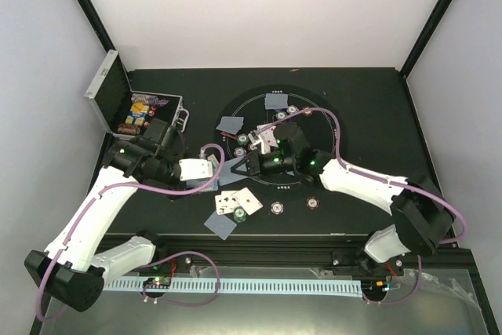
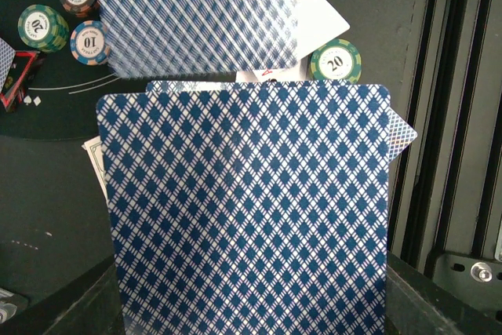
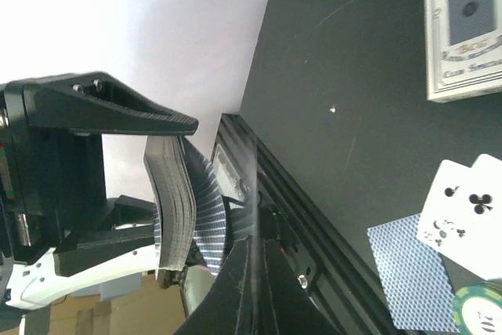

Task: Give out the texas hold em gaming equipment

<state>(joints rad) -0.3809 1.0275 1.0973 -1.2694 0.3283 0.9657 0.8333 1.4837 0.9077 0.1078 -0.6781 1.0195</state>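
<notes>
1 deck (image 2: 247,209) of grey-blue-backed playing cards stands clamped in the left hand (image 1: 213,171), held over the desk (image 1: 369,115). The right hand (image 3: 252,272) is pinched closed on the edge of 1 card (image 3: 210,221) drawn clear of that deck. 2 face-up cards (image 1: 238,202) lie on the desk nearby.

Left end effector (image 1: 216,172), right (image 1: 235,169): clamped.

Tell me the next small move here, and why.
Probably move the right gripper to carry the free card to its place on the desk: its jaws look shut on that card's edge, which is already clear of the deck, and the left gripper clamps the deck.
</notes>
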